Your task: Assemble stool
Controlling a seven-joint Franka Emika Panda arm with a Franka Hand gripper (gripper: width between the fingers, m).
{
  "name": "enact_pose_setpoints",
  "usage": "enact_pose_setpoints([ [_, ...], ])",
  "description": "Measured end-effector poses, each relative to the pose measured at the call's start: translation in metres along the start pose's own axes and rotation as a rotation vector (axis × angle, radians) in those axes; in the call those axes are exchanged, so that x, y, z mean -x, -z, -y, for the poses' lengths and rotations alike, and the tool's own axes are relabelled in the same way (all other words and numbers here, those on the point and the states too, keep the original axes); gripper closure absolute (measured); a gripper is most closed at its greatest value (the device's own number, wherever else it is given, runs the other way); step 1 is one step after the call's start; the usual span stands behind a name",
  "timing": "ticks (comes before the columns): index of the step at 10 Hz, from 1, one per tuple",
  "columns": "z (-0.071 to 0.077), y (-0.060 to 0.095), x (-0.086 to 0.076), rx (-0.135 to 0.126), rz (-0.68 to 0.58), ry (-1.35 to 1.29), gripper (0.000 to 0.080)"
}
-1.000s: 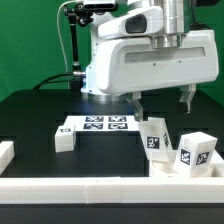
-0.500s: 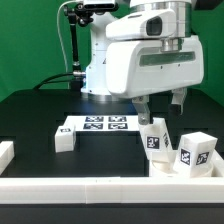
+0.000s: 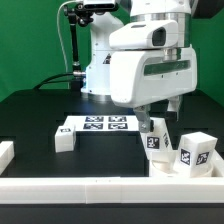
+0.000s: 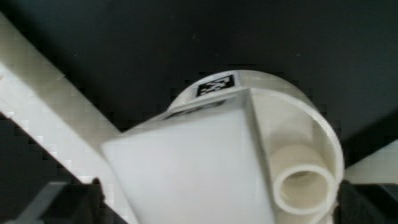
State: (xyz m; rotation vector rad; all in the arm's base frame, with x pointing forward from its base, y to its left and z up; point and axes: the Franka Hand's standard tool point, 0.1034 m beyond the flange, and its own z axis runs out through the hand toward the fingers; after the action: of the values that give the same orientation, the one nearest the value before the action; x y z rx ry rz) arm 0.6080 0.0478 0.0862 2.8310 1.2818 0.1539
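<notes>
Two white stool legs with black-and-white tags stand upright at the exterior view's right: one (image 3: pixel 154 137) directly under my gripper (image 3: pixel 160 110), the other (image 3: pixel 195 152) further right. The gripper is open, one finger on each side just above the nearer leg's top, and I see no contact. In the wrist view that leg (image 4: pixel 214 140) fills the picture, with its tag and the disc's empty round socket showing, and the gripper (image 4: pixel 222 208) straddles it. A small white block (image 3: pixel 63 141), perhaps the third leg, lies left of the marker board. The round disc is in view beneath the legs.
The marker board (image 3: pixel 100 124) lies flat on the black table behind the legs. Long white border rails run along the front (image 3: pixel 100 186) and the left edge (image 3: pixel 6 152). One rail (image 4: pixel 50 85) crosses the wrist view beside the leg. The robot base stands behind.
The gripper has come down and shifted slightly toward the exterior view's left, closer over the nearer upright leg. The legs and the block have not moved.
</notes>
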Motion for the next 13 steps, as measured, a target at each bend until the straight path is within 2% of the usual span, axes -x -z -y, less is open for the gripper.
enact_pose_setpoints([
  [1, 0.0008, -0.0009, -0.0001, -0.001, 0.001, -0.007, 0.0271],
  [2, 0.0006, -0.001, 0.0001, -0.001, 0.001, -0.012, 0.0271],
  [3, 0.0001, -0.0007, 0.0003, 0.0, 0.001, -0.013, 0.0411],
  [4, 0.0, -0.0005, 0.0002, 0.0, 0.0, -0.013, 0.0459],
  [8, -0.0002, -0.0005, 0.0003, 0.0, 0.0, -0.062, 0.0459],
  [13, -0.0003, -0.0005, 0.0005, -0.002, -0.001, -0.42, 0.0459],
])
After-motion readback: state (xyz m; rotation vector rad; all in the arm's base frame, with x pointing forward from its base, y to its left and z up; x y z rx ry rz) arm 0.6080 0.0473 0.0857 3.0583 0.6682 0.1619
